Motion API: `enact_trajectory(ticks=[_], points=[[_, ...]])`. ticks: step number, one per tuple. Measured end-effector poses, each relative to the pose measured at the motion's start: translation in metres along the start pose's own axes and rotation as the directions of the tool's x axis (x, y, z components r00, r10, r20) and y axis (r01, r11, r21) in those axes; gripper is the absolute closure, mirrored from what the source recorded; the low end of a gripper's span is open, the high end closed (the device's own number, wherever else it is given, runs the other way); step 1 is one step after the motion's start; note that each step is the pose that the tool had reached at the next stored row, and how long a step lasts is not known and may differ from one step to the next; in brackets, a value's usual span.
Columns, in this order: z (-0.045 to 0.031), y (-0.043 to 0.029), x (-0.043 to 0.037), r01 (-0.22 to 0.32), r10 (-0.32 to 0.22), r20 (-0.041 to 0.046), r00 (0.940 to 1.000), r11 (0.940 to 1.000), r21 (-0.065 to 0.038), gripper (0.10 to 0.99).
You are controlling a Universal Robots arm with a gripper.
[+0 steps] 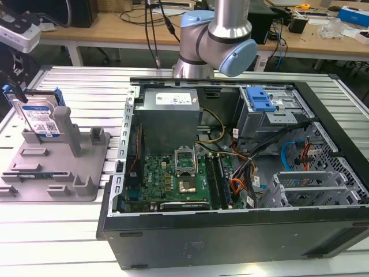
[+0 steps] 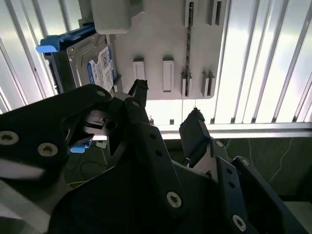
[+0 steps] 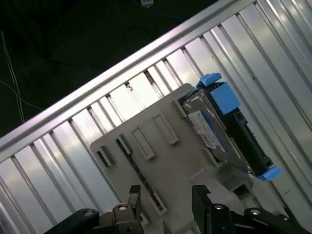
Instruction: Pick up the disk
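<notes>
Disk: the disk (image 1: 39, 118) stands on edge in the upper left of the exterior view, its label facing the camera and 1 blue rail on each narrow side.
Why upright: it sits in a slot of the grey fixture (image 1: 63, 173), braced by an upright post just beside it. Judging from that, its top edge and rails are left free for a grasp.
Pincer: in both wrist views the gripper (image 2: 168, 105) has its 2 fingers spread, with nothing between them.
Pincer place: in the first wrist view the gripper (image 3: 166, 192) hangs over the fixture (image 3: 161, 161), near the disk (image 3: 214, 131) but apart from it.
Alignment: in the second wrist view the disk (image 2: 100, 66) lies off to one side of the finger gap, not between the fingers.
Task state: the disk is not yet lifted; it rests in the fixture (image 2: 161, 39).
Arm: the arm (image 1: 225, 34) rises at the top centre of the exterior view.
Surface: a ribbed aluminium table (image 1: 57, 231) carries the fixture and, just beside it, an open computer case (image 1: 230, 242) that occupies the centre and right.
Room: wooden benches (image 1: 115, 26) with cables run along the top edge.
</notes>
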State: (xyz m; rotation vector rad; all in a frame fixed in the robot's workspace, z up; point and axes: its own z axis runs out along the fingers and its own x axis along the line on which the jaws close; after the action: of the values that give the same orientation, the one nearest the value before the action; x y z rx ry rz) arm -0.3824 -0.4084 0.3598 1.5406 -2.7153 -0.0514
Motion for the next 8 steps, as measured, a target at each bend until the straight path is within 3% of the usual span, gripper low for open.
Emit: enact_trajectory(ticks=[5, 8], points=[[0.0003, 0.0000, 0.0000, 0.105, -0.105, -0.0039, 0.9945, 0.9945, 0.000, 0.545], [0.0006, 0.0000, 0.0000, 0.168, -0.168, -0.0060, 0.9858, 0.9858, 0.001, 0.545]])
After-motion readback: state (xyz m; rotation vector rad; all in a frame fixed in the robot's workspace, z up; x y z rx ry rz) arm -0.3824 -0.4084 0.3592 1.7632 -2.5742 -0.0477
